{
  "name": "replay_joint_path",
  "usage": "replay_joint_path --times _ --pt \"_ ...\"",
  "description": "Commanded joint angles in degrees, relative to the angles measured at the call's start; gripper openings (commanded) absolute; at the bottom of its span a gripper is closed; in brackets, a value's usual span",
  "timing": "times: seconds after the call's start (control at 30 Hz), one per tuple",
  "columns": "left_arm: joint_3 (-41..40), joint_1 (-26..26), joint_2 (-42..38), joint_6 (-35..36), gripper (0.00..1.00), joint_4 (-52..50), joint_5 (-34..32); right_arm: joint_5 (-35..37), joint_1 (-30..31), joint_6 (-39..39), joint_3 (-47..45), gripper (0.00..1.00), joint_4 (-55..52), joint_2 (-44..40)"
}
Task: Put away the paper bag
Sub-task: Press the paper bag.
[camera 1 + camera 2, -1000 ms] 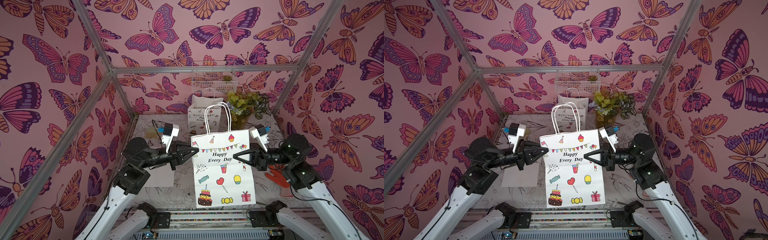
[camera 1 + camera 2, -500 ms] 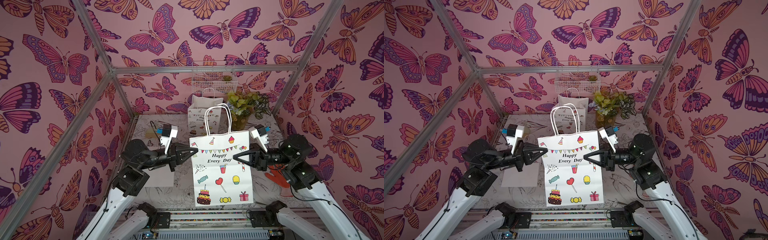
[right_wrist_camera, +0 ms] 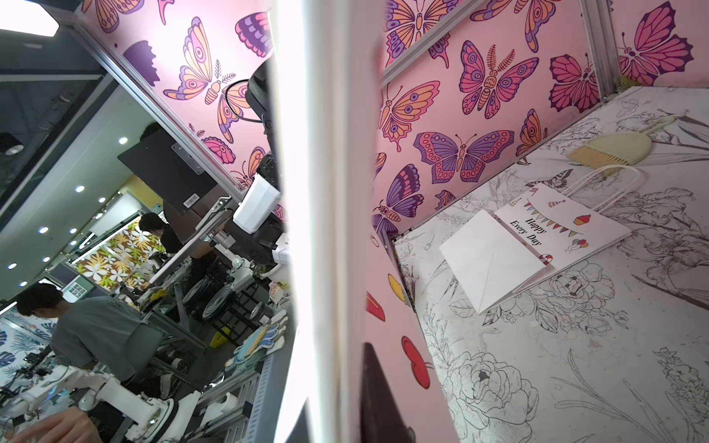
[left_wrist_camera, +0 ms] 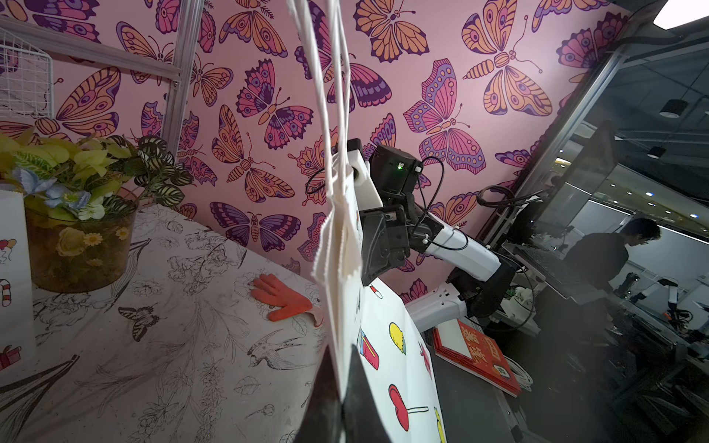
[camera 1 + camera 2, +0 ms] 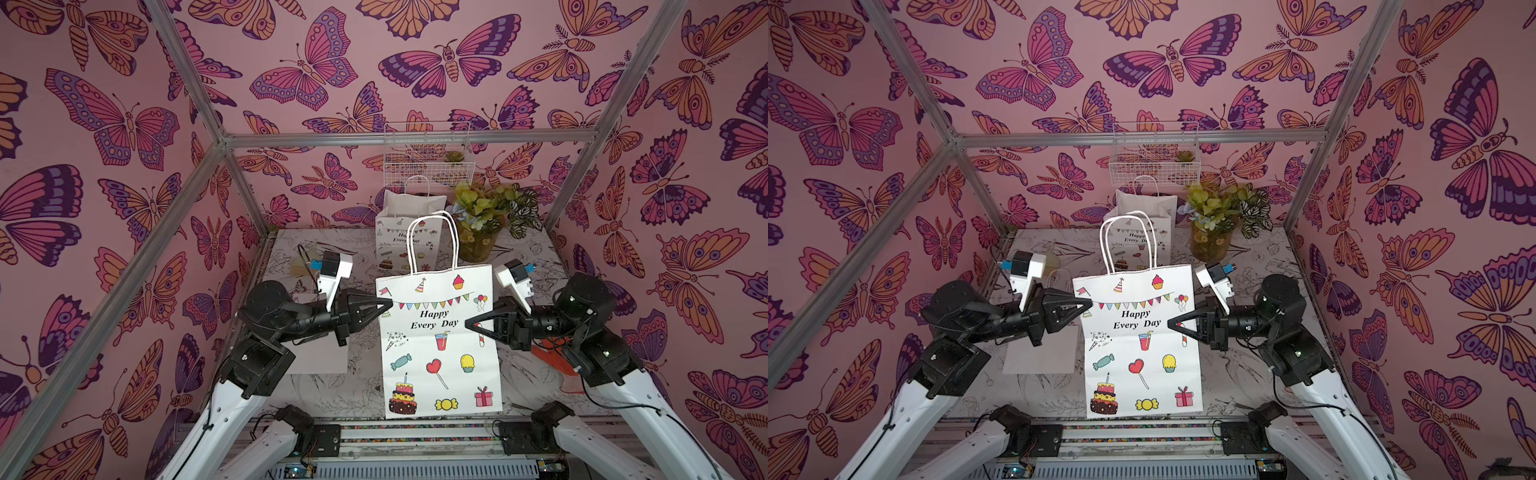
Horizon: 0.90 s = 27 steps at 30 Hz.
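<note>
A white paper bag [image 5: 436, 345] [image 5: 1138, 345] printed "Happy Every Day" hangs upright and flattened in the air above the table's front edge, its twine handles up. My left gripper [image 5: 388, 305] [image 5: 1089, 304] is shut on its left edge just under the top. My right gripper [image 5: 468, 324] [image 5: 1171, 324] is shut on the right edge a little lower. In the left wrist view the two dark fingers pinch the bag's edge [image 4: 387, 368] at the gripper [image 4: 339, 347]. In the right wrist view the bag [image 3: 383, 330] runs between the fingers of the gripper [image 3: 334, 374].
A second printed bag [image 5: 409, 232] stands at the back, under a wire wall basket [image 5: 428, 158]. A vase of plants [image 5: 482, 232] is beside it. A folded bag [image 5: 320, 357] [image 3: 537, 237] lies flat at the left, a brush [image 3: 602, 149] behind it. An orange glove [image 4: 284, 299] lies at the right.
The bag and both grippers have drifted slightly left and down. Both grippers stay on the bag's edges.
</note>
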Motion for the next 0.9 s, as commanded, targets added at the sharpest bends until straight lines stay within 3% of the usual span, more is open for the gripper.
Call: replay_joint_path --times 0.0,0.03,0.13,0.3,0.47,0.57,0.7,0.87 --pt "0.17 0.70 -0.85 0.49 0.00 1.24 -1.09 0.56 0.44 -0.67 -0.32 0.01 -1.12 -0.81" --pt "0.08 0.70 -0.75 0.34 0.01 1.26 -0.64 0.88 0.45 -0.71 -0.15 0.00 -1.07 -0.86" --pt "-0.23 0.70 -0.64 0.33 0.22 0.95 1.72 1.78 0.39 -0.78 0.78 0.00 -0.84 -1.18" --pt "-2.26 0.70 -1.97 0.44 0.69 0.72 3.90 2.39 0.36 0.17 2.72 0.00 1.50 -0.66" --pt "-3.75 0.70 -2.06 2.79 0.93 -2.97 4.46 1.52 0.37 3.68 3.65 0.00 7.52 1.05" --pt "-4.83 0.70 -1.83 3.86 1.00 -3.71 3.81 0.79 0.38 5.29 3.73 0.00 10.63 2.02" --pt "-5.77 0.70 -0.21 3.57 0.98 -2.29 5.35 0.70 0.36 4.71 4.65 0.00 10.77 3.18" --pt "-6.85 0.70 1.25 2.26 0.73 0.93 8.28 0.60 0.19 2.88 6.77 0.00 10.09 5.54"
